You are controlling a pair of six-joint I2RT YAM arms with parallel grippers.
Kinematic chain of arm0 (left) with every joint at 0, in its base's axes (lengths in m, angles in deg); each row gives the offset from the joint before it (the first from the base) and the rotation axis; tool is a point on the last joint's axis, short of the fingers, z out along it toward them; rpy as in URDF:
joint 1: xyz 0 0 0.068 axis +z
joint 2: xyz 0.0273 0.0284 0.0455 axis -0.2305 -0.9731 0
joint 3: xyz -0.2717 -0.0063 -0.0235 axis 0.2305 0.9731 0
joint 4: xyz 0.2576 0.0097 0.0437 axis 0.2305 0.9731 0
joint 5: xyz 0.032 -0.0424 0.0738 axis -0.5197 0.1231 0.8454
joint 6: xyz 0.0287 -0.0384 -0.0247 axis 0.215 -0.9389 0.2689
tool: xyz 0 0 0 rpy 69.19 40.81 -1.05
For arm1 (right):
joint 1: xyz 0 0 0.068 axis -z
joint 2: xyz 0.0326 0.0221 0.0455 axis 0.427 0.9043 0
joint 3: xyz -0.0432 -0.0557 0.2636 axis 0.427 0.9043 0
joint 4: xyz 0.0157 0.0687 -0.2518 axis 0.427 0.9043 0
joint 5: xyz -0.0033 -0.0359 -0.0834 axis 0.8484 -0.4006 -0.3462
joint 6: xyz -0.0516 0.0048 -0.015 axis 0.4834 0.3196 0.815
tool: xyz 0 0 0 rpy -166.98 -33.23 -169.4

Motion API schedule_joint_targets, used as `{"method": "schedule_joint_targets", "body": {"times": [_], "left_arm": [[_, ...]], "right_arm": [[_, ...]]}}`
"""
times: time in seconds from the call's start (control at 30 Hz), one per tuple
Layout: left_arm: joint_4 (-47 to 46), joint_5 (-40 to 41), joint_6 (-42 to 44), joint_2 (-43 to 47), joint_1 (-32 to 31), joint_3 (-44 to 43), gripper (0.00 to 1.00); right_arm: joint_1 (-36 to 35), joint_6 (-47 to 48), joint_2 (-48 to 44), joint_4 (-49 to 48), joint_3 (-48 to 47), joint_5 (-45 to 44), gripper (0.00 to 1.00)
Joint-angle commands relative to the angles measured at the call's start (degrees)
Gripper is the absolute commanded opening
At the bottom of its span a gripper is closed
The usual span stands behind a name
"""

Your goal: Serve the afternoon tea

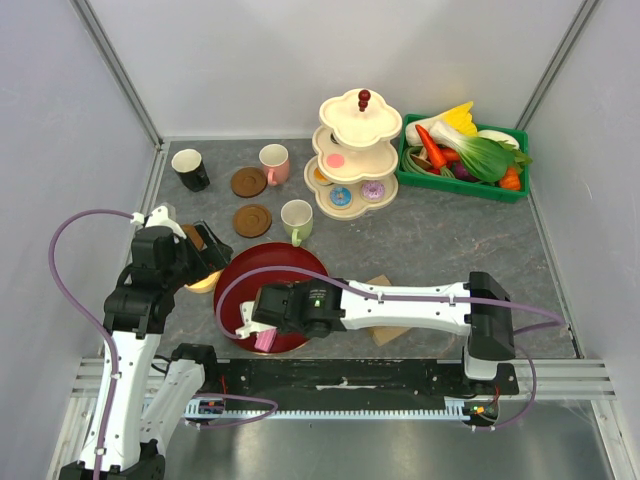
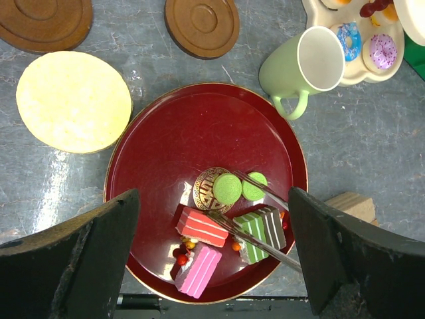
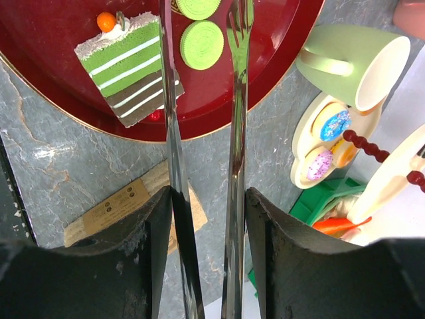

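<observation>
Here the right end effector (image 3: pixel 206 199) grips metal tongs (image 3: pixel 236 100) over green macarons (image 3: pixel 202 44) (on the red plate (image 2: pixel 166 146)); the left end effector (image 2: pixel 212 256) gapes empty.

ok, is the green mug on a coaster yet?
No, the pale-green mug stands on the table beside the red plate, and both brown coasters sit empty.

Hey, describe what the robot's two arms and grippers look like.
The left arm and right arm are both white links with black joints, each trailed by a purple cable. The left gripper and right gripper have thick black fingers. A small green light glows at the right wrist.
</observation>
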Motion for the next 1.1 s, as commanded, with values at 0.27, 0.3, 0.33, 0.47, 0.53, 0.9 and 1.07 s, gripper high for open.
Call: {"method": "schedule_joint_targets", "body": {"times": [0.27,0.3,0.33,0.47,0.53,0.9,1.07], "left_arm": [[-0.7,1.7,2.0,0.6,0.1,-0.6,0.98],[-0.7,1.7,2.0,0.4,0.1,-0.6,0.98],[-0.7,1.6,1.9,0.3,0.2,-0.5,0.98],[-0.7,1.7,2.1,0.1,0.1,-0.4,0.98],[-0.7,1.8,2.1,0.1,0.0,-0.4,0.98],[-0.7,2.1,2.0,0.0,0.1,-0.6,0.98],[-0.7,2.0,2.0,-0.1,0.1,-0.9,0.98]], "right_arm": [[4.0,0.7,1.2,2.6,-4.3,3.6,0.53],[4.1,0.8,1.0,2.8,-4.4,4.0,0.53],[4.2,0.9,0.8,3.0,-4.4,4.4,0.53],[4.5,1.0,1.5,3.8,-3.9,3.8,0.53],[4.6,1.0,2.1,4.1,-4.0,2.9,0.53],[5.6,0.3,2.9,4.5,-4.6,1.7,0.5],[5.7,0.0,2.6,4.4,-4.9,0.0,0.48]]}}
